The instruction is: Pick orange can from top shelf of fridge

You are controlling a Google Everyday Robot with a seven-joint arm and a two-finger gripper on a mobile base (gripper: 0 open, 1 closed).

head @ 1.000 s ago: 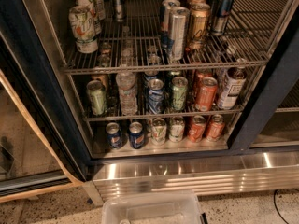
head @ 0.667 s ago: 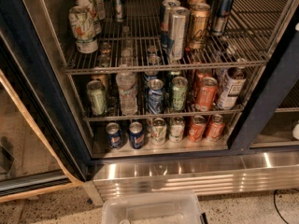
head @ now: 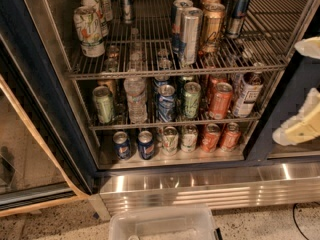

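The orange can (head: 212, 28), tall, slim and copper-coloured, stands upright on the top shelf (head: 150, 72), a silvery wire rack, right of centre in the fridge (head: 35, 89). A tall silver-and-blue can (head: 189, 34) stands just left of it and partly in front. A dark can (head: 238, 6) stands behind it to the right. My gripper (head: 305, 86) comes in at the right edge with its cream fingers (head: 299, 128) spread wide apart and empty. It is outside the fridge opening, well to the right of the orange can and lower.
Green-and-white cans (head: 89, 31) stand at the top shelf's left. The middle rack holds cans and a water bottle (head: 136, 98). The bottom row holds short cans (head: 220, 136). An open glass door (head: 25, 154) is at left. A clear plastic bin (head: 162, 225) sits below the steel base panel (head: 200, 186).
My gripper has come into view from the right edge, where only a sliver showed before. The cans have not moved.
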